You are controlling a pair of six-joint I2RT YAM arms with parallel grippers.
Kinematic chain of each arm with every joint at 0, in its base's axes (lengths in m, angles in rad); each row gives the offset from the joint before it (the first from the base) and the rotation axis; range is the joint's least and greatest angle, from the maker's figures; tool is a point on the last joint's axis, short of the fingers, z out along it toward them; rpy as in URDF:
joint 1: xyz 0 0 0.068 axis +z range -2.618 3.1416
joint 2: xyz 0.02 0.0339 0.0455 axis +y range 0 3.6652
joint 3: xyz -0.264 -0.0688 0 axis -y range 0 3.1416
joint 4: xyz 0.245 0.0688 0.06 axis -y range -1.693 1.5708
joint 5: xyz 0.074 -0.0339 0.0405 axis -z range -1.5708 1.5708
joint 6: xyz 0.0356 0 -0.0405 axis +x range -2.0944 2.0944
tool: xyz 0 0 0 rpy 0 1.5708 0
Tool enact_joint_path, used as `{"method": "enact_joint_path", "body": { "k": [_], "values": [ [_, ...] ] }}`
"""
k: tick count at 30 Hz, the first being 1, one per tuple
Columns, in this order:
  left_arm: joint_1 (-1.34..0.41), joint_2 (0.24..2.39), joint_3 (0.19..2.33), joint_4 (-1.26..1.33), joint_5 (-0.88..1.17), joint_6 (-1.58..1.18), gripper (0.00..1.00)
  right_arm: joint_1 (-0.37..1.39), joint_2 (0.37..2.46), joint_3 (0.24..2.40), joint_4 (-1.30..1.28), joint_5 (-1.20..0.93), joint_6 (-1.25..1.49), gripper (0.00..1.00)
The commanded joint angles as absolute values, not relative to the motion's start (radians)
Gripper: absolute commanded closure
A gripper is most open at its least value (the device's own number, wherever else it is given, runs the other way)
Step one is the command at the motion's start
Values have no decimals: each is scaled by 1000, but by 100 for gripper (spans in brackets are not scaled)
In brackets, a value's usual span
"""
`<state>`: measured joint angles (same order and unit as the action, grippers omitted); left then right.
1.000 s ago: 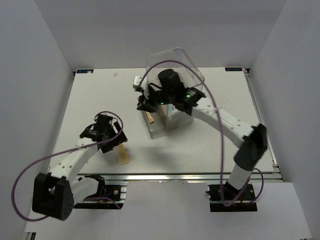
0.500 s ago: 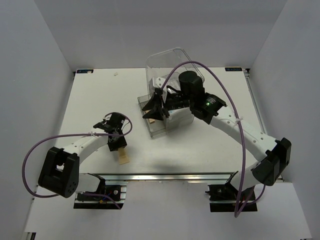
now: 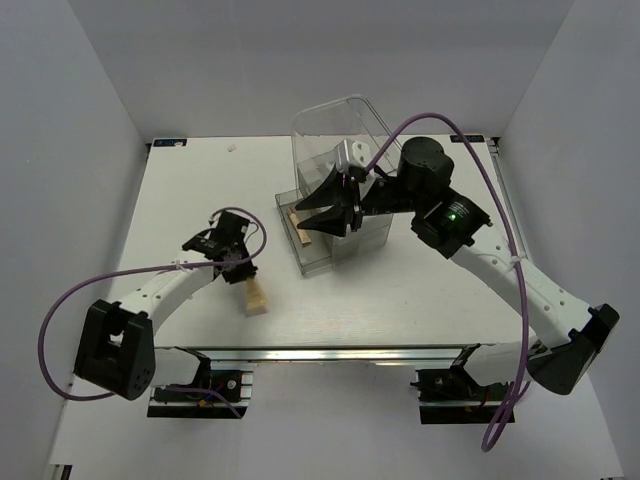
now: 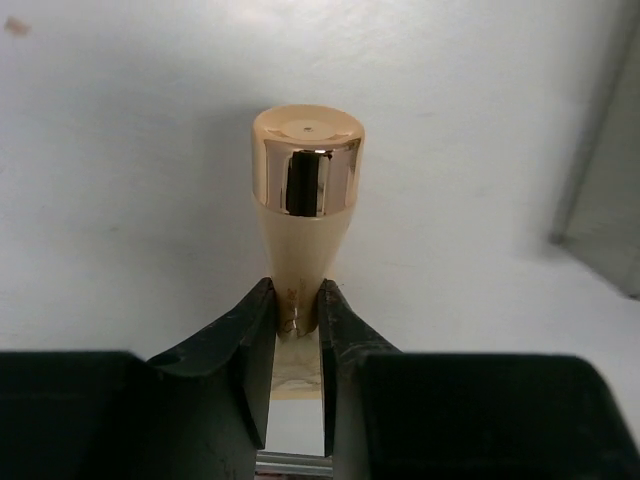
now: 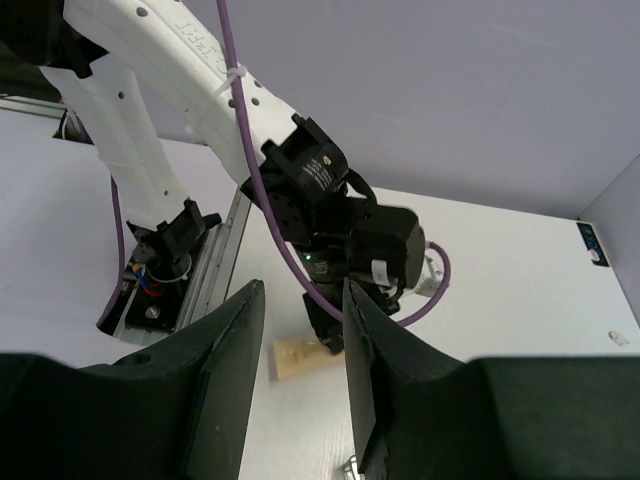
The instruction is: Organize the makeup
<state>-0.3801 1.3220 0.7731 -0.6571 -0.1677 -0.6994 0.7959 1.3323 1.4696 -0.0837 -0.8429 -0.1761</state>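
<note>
1. So, the left gripper point(image 4: 297, 320) is pinching a slim beige tube point(image 4: 300, 235) by its body, near the cap end, with the jaws squeezed down narrow right on it.
2. That tube's shiny gold cap point(image 4: 305, 170) is pointing up toward the wrist camera, over the white table point(image 3: 180, 200). Honestly, I can't tell whether the tail end is touching the table or hanging just above it.
3. From the top view, the held tube is sitting near the front edge of the table, left of centre. It's angling toward the near right and is well apart from the clear plastic box point(image 3: 322, 258).
4. Meanwhile the right gripper point(image 3: 305, 217) is hovering over the left side of that box and pointing left, with its jaws partly open.
5. A second beige tube point(image 3: 298, 228) is lying in the box's front-left compartment, far below the nearer right fingertip.
6. The box's clear lid point(image 3: 355, 115) is standing tipped up at the back.
7. The right wrist camera is looking across at the left arm point(image 5: 180, 60), and the held tube is showing in the gap between its own two fingers.
</note>
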Motion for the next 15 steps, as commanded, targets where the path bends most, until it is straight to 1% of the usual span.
{"method": "enact_joint_path", "body": {
  "k": [1, 3, 4, 5, 8, 10, 13, 14, 15],
  "values": [
    [-382, 1232, 880, -536, -44, -710, 83, 782, 1287, 1479, -11, -862, -120, 57],
    [-382, 1206, 893, -447, 1, -736, 83, 772, 1270, 1476, -11, -856, -114, 57],
    [-382, 1203, 896, -407, 81, -773, 83, 769, 1266, 1468, -11, -854, -112, 56],
    [-383, 1207, 900, -378, 101, -794, 83, 765, 1261, 1463, -2, -851, -110, 56],
    [-382, 1259, 917, -253, 173, -863, 83, 746, 1241, 1444, 21, -851, -101, 56],
    [-383, 1333, 952, -184, 201, -894, 83, 730, 1227, 1428, 26, -854, -87, 56],
    [-382, 1448, 1008, -155, 213, -899, 78, 707, 1207, 1414, 31, -853, -80, 56],
    [-383, 1503, 1046, -147, 218, -891, 70, 697, 1198, 1407, 31, -853, -78, 56],
    [-382, 1528, 1064, -147, 219, -888, 66, 692, 1192, 1402, 32, -854, -78, 56]
  ]
}}
